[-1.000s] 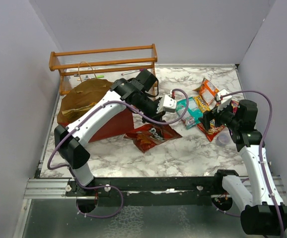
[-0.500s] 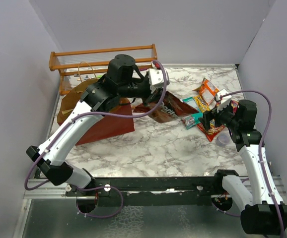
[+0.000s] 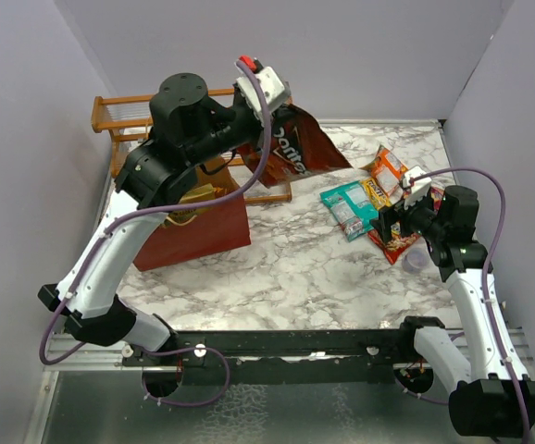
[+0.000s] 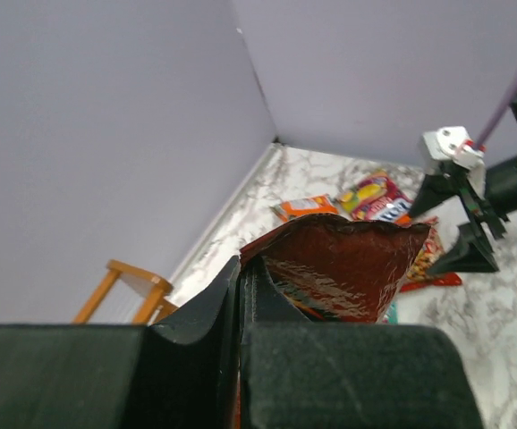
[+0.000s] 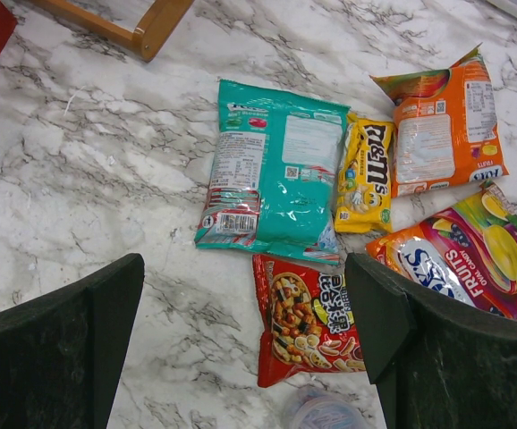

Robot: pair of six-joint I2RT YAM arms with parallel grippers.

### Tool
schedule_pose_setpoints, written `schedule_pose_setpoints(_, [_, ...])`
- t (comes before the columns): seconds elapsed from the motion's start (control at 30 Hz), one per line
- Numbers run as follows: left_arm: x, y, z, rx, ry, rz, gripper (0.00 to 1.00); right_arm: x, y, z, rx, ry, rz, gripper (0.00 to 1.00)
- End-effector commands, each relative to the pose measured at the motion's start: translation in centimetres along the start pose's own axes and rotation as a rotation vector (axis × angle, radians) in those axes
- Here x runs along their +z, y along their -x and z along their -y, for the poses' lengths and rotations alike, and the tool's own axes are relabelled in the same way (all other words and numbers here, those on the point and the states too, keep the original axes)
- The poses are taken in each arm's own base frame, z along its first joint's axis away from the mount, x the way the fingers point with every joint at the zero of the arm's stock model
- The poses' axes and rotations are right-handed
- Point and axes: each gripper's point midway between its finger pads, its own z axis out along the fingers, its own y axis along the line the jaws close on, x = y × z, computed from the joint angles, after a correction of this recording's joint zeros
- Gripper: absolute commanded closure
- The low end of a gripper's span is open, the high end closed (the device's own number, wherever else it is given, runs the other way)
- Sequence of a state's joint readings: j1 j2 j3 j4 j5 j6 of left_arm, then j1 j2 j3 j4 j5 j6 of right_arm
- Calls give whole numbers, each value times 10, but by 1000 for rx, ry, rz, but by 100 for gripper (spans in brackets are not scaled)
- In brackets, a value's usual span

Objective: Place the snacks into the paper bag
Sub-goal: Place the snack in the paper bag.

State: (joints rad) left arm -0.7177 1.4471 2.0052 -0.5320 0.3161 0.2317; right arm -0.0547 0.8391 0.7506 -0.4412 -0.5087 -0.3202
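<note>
My left gripper (image 3: 272, 118) is shut on the top edge of the red Doritos bag (image 3: 293, 154) and holds it high in the air, just right of the dark red-brown paper bag (image 3: 203, 231). In the left wrist view the fingers (image 4: 200, 313) pinch the Doritos bag (image 4: 348, 268). My right gripper (image 3: 395, 222) is open and empty, hovering over the small red packet (image 5: 308, 317). The teal packet (image 5: 276, 174), yellow M&M's packet (image 5: 366, 174), orange packet (image 5: 437, 125) and Skittles packet (image 5: 473, 259) lie on the marble table beyond the right gripper (image 5: 245, 268).
The wooden slatted rack (image 3: 119, 104) stands at the back left behind the paper bag; one of its legs (image 5: 156, 22) shows in the right wrist view. A small purple cup (image 5: 321, 413) sits just under the right gripper. Purple walls enclose the table.
My left arm has lifted the Doritos bag off the table, up and toward the back, beside the paper bag. The right arm has not moved.
</note>
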Motion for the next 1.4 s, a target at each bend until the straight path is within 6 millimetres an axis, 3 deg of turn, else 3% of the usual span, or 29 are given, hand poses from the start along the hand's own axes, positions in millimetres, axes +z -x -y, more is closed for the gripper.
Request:
schedule_pose_setpoints(0.0, [-25,37,-48,19,224,76,100,-1,4,9,-31,-38,20,5])
schedule_pose_setpoints(0.27, [-73,32,-107,84,463,32,100,-1,5,7,-31,-27,24,5])
schedule_pose_setpoints(0.47, [-108,28,-129,184,625,-14,100,-1,5,6,-32,-22,25,6])
schedule_pose_setpoints(0.67, [-125,16,-134,243,681,-88,100,0,2,5,-29,-14,18,5])
schedule_pose_setpoints(1.03, [-129,-54,-131,332,670,-288,100,-1,5,1,-34,2,32,5])
schedule_pose_setpoints(1.37, [-130,-28,-123,318,625,-226,100,0,4,2,-34,-4,27,5])
